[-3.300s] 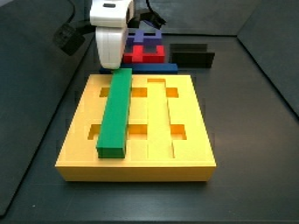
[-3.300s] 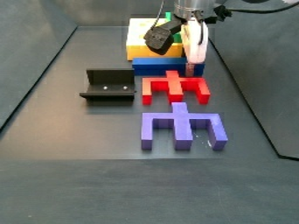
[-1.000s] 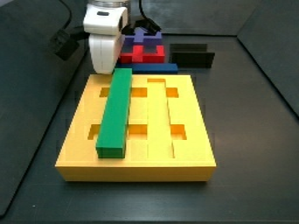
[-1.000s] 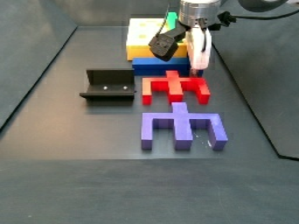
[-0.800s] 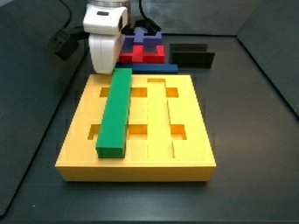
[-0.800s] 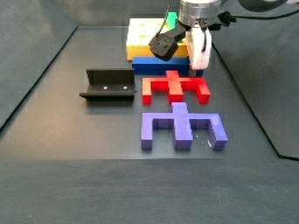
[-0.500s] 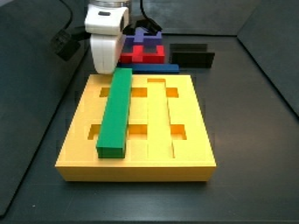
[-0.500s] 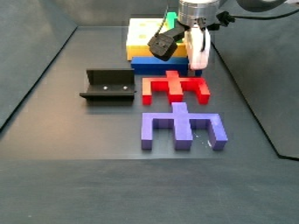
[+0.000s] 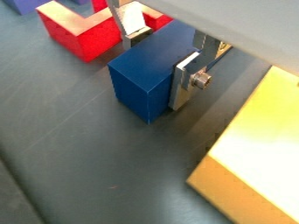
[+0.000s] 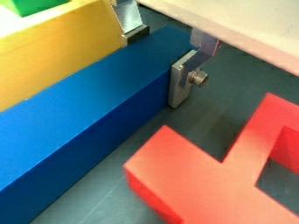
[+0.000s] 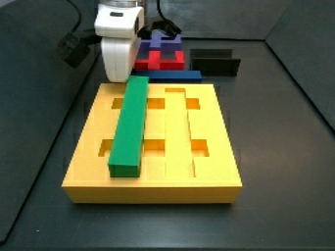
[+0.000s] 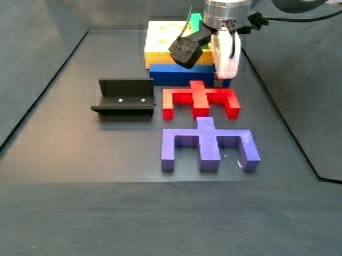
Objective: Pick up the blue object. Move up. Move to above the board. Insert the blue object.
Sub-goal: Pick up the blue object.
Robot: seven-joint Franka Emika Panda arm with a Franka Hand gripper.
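The blue object [image 12: 178, 75] lies on the floor near the end of the yellow board [image 11: 197, 127], beside the red piece. My gripper [image 12: 227, 68] is down over one end of it. In both wrist views the bar [image 9: 146, 74] [image 10: 82, 114] sits between the silver fingers [image 9: 187, 83] [image 10: 183, 80], and both plates touch its sides. The gripper [image 9: 162, 57] [image 10: 156, 54] is shut on the blue object. A green bar [image 11: 128, 123] lies in a groove of the board. In a side view the gripper [image 11: 116, 59] hides part of the bar.
A red notched piece [image 12: 198, 98] [image 10: 222, 166] lies right next to the blue object. A purple-blue notched block [image 12: 207, 145] lies beyond it. The dark fixture [image 12: 123, 97] stands off to one side, and dark walls ring the floor.
The gripper has closed since the earlier frames. Compared with the oldest frames, the gripper has shifted a little sideways over the blue object.
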